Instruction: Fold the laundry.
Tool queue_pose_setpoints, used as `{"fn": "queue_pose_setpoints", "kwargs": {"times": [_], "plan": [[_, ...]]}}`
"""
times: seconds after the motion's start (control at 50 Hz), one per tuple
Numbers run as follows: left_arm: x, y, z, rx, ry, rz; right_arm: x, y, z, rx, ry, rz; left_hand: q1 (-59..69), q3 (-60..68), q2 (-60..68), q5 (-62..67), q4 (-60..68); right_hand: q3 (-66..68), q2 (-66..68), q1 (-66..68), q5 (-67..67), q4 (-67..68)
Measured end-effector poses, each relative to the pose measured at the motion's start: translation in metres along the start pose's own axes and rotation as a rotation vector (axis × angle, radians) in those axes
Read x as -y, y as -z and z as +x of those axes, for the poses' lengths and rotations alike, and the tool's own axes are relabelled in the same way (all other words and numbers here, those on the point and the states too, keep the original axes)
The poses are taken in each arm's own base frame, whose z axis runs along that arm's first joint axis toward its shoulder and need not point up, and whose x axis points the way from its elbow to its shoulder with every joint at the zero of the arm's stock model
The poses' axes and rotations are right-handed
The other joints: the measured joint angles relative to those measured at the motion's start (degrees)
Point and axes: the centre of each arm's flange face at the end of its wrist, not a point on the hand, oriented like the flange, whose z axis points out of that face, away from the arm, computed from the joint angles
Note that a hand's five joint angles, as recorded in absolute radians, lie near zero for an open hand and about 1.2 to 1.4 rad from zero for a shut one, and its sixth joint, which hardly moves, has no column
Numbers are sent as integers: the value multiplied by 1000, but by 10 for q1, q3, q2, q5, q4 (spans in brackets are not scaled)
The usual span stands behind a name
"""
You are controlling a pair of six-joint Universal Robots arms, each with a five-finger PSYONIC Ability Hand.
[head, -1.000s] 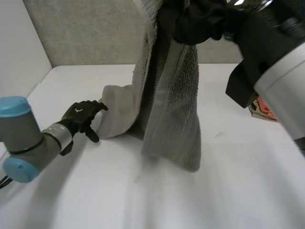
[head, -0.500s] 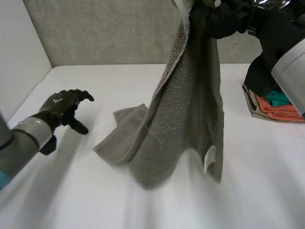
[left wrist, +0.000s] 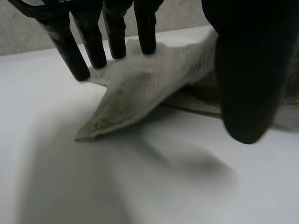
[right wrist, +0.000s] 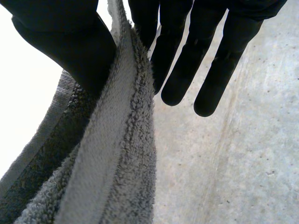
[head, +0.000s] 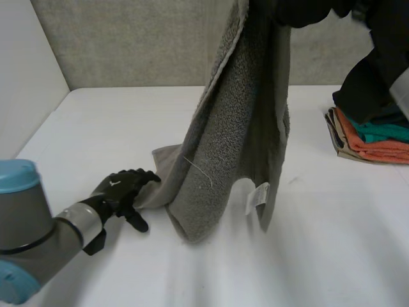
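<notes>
Grey towel point(head: 236, 141) hangs from my right hand point(right wrist: 60, 37), its edge pinched between thumb and fingers, its lower end trailing on the table point(head: 332, 256). My left hand point(head: 120, 190) sits low, its straight fingers spread, tips on the towel's trailing corner. Folded clothes point(head: 374, 137) are stacked on the table's right side.
</notes>
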Motion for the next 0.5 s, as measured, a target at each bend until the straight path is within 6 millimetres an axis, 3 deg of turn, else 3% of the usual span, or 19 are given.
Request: {"fn": "queue_pose_setpoints", "kwargs": {"times": [0.04,0.14,0.22,0.26,0.42,0.5], "plan": [[-1,-6,3,12,5,-1,3,1,0,-3,-2,6,49,42,37,43,42,0,0,0,0,0],[2,-22,9,39,32,33,11,3,3,-24,-11,22,433,408,412,405,411,0,0,0,0,0],[8,-27,10,51,42,66,13,2,9,-48,-9,28,453,468,466,458,473,0,0,0,0,0],[25,-26,3,87,45,128,12,-2,22,-94,13,29,453,476,472,458,480,0,0,0,0,0],[92,11,-42,210,-3,333,-15,-18,85,-232,174,-68,453,476,472,458,482,0,0,0,0,0],[138,54,-64,192,-90,467,-48,-23,135,-270,280,-227,453,477,473,458,482,0,0,0,0,0]]}}
